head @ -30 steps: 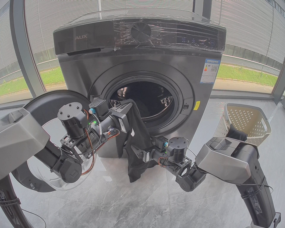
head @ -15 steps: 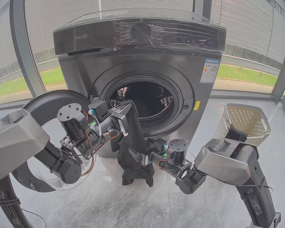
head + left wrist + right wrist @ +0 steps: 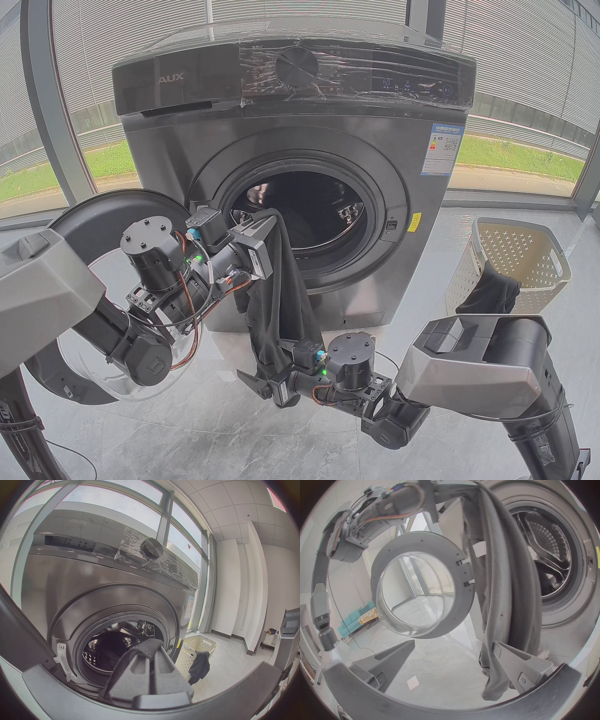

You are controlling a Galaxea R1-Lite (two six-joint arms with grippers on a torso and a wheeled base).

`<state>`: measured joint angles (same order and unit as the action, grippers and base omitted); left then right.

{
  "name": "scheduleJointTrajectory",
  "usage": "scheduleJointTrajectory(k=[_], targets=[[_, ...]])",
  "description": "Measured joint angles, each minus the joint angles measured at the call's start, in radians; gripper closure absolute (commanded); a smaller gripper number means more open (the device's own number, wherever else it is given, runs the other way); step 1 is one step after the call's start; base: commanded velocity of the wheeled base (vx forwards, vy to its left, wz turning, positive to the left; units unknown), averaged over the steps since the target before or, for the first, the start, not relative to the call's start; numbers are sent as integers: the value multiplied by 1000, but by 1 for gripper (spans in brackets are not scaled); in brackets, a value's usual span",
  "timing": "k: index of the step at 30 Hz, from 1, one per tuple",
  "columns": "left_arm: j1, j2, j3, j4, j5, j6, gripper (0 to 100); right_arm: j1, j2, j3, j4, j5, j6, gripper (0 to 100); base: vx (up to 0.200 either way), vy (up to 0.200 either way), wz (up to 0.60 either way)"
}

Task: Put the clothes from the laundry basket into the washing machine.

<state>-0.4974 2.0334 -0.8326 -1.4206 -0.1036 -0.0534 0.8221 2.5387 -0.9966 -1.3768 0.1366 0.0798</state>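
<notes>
While the dark garment [image 3: 281, 300] is being pinched at its top by the left gripper [image 3: 269, 220] just before the drum opening [image 3: 306, 209] of the washing machine [image 3: 187, 131] in the head view, its bulk is hanging outside toward the floor. The right gripper [image 3: 259, 381] is being held low at the cloth's lower end with its fingers spread. A second garment [image 3: 494, 290] is lying draped over the laundry basket [image 3: 531, 250]. In the left wrist view, the fingers are being pressed together on the cloth. In the right wrist view, the cloth is hanging beside one spread finger [image 3: 518, 664], ungripped, with the open door [image 3: 422, 586] behind. By judgement, the task is being carried only partway: this piece is not yet being pushed inside, and the draped one is still to be fetched.
</notes>
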Motion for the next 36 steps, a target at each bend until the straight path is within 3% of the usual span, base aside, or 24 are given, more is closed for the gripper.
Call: scheduleJointTrajectory(k=[7,12,24,27,36], targets=[[-1,0,2,0,2,0,100,-15,30,-149,21,6,12,0,0,0,0],[0,-2,4,0,3,0,100,1,54,-187,24,7,43,0,0,0,0],[7,-1,0,0,3,0,100,59,7,-44,0,6,54,0,0,0,0],[7,-1,0,1,3,0,100,60,2,-46,-4,4,56,0,0,0,0],[6,-10,6,1,2,-1,100,-13,80,-247,14,-3,57,0,0,0,0]])
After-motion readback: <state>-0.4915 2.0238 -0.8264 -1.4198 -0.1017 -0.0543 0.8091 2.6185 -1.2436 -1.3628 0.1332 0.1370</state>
